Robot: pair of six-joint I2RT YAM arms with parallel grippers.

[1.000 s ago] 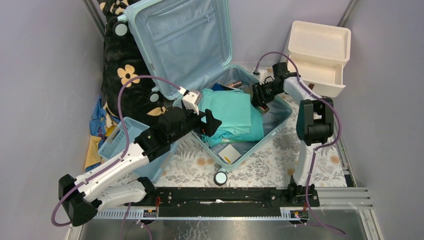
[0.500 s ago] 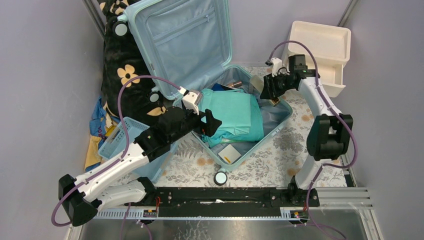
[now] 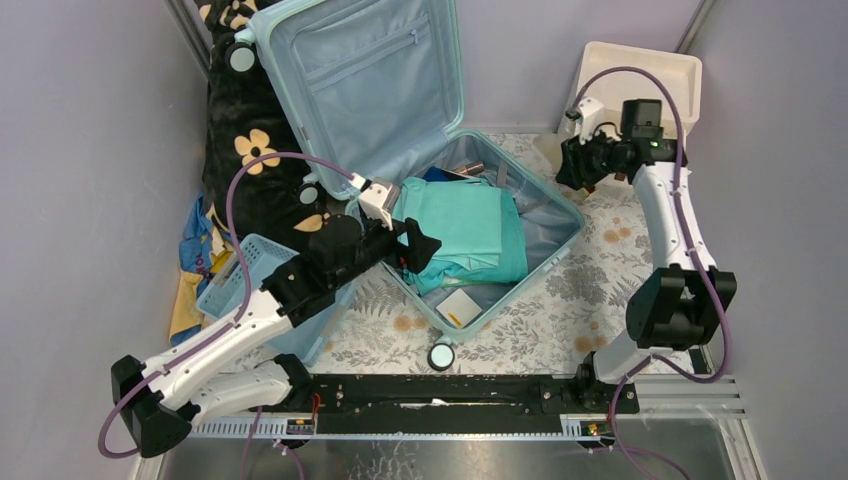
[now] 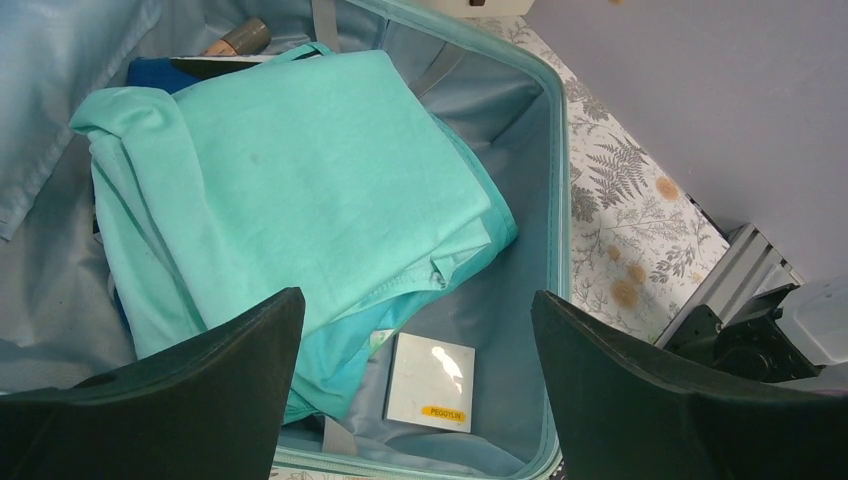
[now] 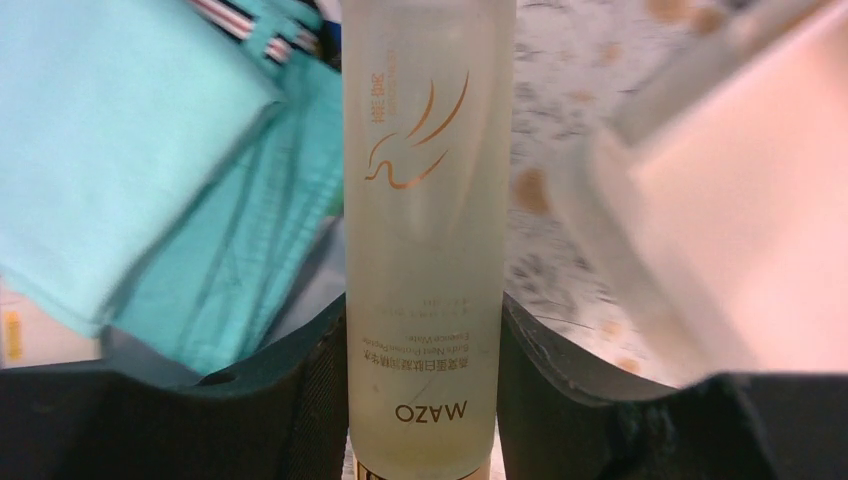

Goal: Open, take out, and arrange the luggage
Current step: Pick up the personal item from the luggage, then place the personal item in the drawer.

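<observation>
- The pale aqua-blue ribbed hard-shell suitcase lies open at the middle of the table. Its lid stands up toward the back wall and its base tray lies flat, with grey-blue lining showing in both.
- By the look of it the shell is stiff and smooth, and it could roll on its small wheels. The rim of the tray seems the surest place to take hold, not the slick ribs.
- In the tray is a folded teal cotton garment, soft and likely to sag. Beside it, toward the near corner, lies a flat white box with a yellow label.
- The left gripper hangs over the garment with its jaws wide apart, holding nothing.
- The right gripper is clamped on a frosted pale plastic bottle. It holds the bottle outside the suitcase, just beside the cream plastic drawer unit.
- A small blue plastic basket sits to the left.
</observation>
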